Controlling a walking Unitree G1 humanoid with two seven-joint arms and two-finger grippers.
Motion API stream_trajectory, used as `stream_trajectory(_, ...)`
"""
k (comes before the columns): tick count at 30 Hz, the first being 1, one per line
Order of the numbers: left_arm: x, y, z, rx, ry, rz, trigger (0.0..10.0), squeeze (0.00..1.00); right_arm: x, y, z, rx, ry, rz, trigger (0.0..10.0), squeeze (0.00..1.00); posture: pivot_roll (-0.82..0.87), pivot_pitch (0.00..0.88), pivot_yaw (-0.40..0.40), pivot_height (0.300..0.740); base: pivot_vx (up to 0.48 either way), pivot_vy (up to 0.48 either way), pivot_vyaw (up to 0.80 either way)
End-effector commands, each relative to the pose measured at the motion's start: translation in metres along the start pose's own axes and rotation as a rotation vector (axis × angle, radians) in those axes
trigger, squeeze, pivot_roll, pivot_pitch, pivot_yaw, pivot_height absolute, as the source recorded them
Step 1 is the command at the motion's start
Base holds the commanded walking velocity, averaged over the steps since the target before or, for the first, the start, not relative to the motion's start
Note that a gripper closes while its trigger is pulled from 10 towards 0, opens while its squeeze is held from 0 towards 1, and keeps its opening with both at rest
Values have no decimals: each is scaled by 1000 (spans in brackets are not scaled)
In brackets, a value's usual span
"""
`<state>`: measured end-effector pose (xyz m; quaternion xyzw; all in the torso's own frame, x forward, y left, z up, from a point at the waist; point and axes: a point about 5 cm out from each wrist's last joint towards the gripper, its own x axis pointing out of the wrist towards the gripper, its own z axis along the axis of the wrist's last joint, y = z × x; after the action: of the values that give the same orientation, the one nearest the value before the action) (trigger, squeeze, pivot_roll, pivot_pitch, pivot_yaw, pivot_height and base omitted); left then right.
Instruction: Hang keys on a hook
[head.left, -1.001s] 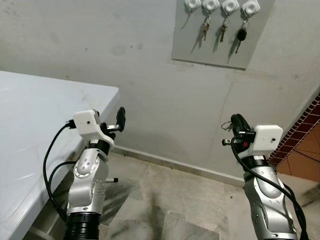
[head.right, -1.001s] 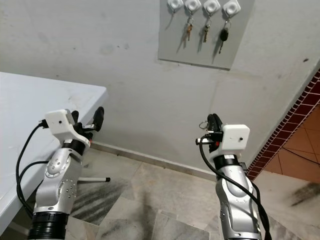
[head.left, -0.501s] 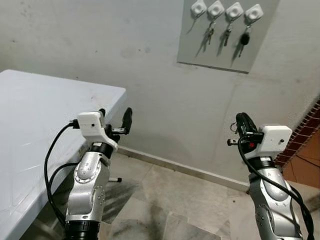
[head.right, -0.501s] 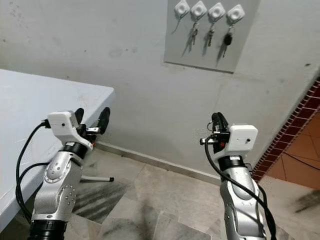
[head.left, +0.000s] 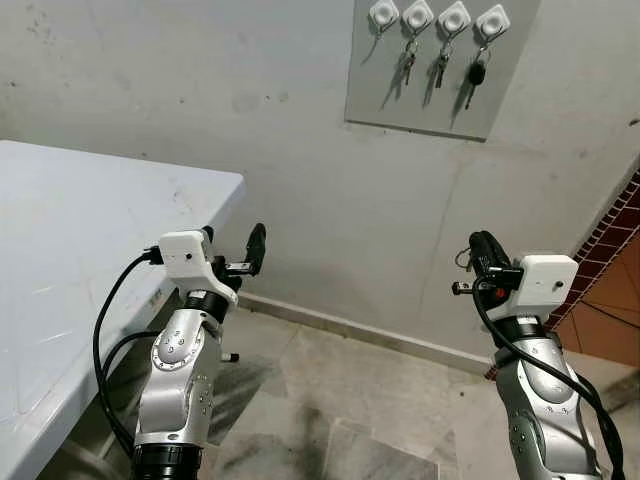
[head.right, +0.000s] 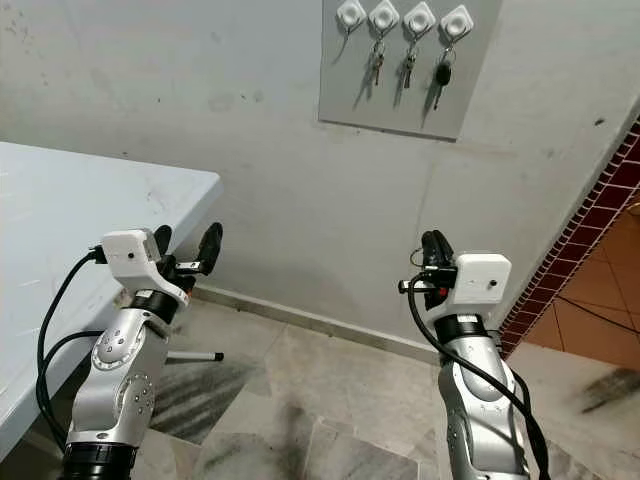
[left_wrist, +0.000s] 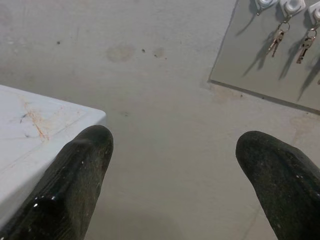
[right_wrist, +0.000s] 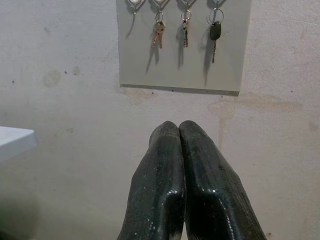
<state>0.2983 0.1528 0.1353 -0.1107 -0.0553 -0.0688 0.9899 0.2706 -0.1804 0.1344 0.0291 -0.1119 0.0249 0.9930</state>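
below the key board (head.left: 440, 60), right fingers (right_wrist: 200, 175) pressed together, maybe holding keys.

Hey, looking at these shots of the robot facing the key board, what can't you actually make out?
- Whether the shut right end effector holds a key: its pressed fingers would hide it.
- The hook tops: cut off by the right wrist view's edge.
- Key teeth: too small.
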Motion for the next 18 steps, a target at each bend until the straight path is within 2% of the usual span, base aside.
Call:
stream_trajectory(1, 1, 1, 2, -1, 2, -4, 10000, 0, 3, 0, 4, 0, -14, 6, 10000, 0, -18, 0, -14, 740, 0, 0, 0)
stream_trajectory(13, 3, 1, 9, -4, -25, 0, 10000, 0, 4, 2, 6, 4, -22, 11, 10000, 0, -16, 0, -17, 740, 0, 0, 0)
stream_trajectory(18, 4, 1, 10, -3, -32, -2, 10000, 0, 4, 4, 6, 7, -24, 13, 10000, 0, -16, 0, -17, 740, 268, 0, 0)
